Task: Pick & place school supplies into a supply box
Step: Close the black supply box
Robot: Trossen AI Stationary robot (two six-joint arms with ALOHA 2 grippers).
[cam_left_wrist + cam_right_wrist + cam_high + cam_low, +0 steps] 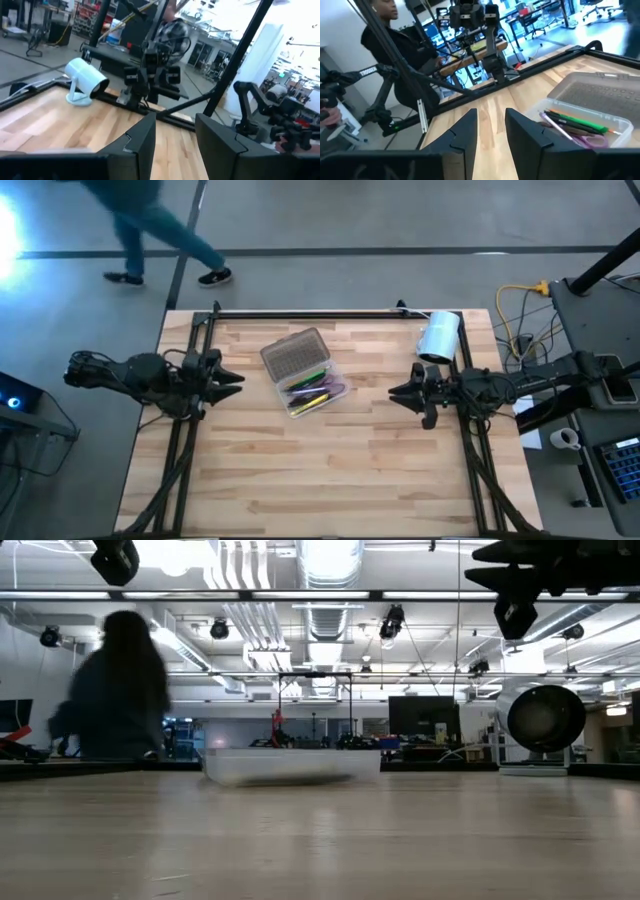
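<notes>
Pale wooden planks make up the worktop point(330, 470), framed by dark rails, with grey floor around it and a person point(150, 230) walking past its far edge. Near the middle of the worktop, a little toward the far side, lies the supply box point(305, 373), opened flat: its dark grey textured half sits farther back and the clear half nearer, and the two are joined along one long side. Inside the clear half lie the school supplies point(312, 388), among them a green pen point(580, 121), a yellow one and purple-handled scissors point(582, 139), all resting within its walls. A white cylindrical lamp point(438, 335) stands on the far right part of the worktop.

Over the left edge of the worktop hovers the left hand point(232, 378), pointing toward the box, its fingers apart and empty. Opposite it, the right hand point(398, 393) hovers on the right side, near the lamp and well apart from the box, its fingers likewise apart with nothing between them. Neither hand touches the box.
</notes>
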